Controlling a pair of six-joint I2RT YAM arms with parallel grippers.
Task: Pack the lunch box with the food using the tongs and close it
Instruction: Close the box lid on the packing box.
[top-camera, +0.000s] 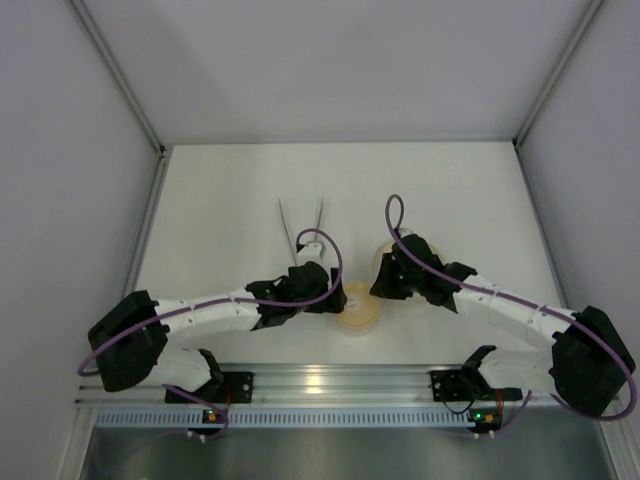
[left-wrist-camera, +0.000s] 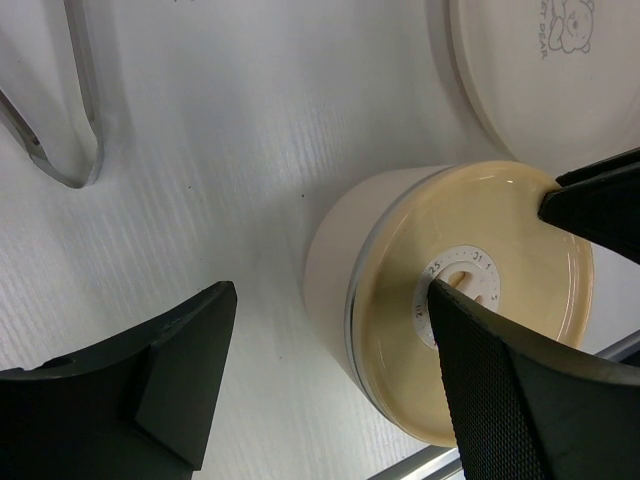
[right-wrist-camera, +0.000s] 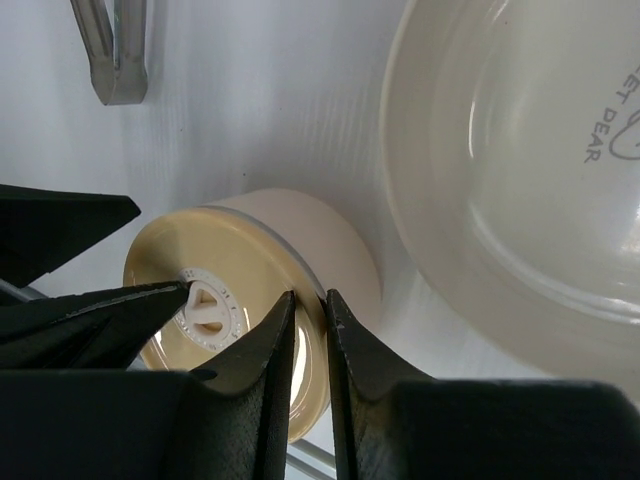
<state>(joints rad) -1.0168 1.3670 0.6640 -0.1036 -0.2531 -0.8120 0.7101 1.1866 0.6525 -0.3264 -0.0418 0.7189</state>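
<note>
Cream-walled and round, the small lunch box (top-camera: 357, 307) stands upright on the white tabletop (top-camera: 220, 200), with its flat, glossy tan lid (left-wrist-camera: 510, 235) seated on top. A thin silvery band (left-wrist-camera: 352, 300) runs around the box just under the lid. A small white dial (left-wrist-camera: 468, 272) printed with numbers sits at the lid's centre.

The left hand (left-wrist-camera: 330, 290) is spread wide around the lunch box and has hold of nothing. One of its black fingers hangs over bare tabletop beside the box's wall, the other over the lid by the dial. The right hand (right-wrist-camera: 310, 297) is at the opposite side of the lunch box. Its two black fingers (right-wrist-camera: 265, 370) are almost together, with only a thin slit between them and their tips at the lid's rim. Whether they pinch that rim I cannot tell.

Just beside the lunch box, on the right arm's side, lies a wide pale cream bowl (right-wrist-camera: 520, 200) with grey print inside. Beyond the lunch box, away from the arm bases, the long slim silver metal tongs (left-wrist-camera: 90, 110) lie flat on the tabletop, apart from both hands' fingers.
</note>
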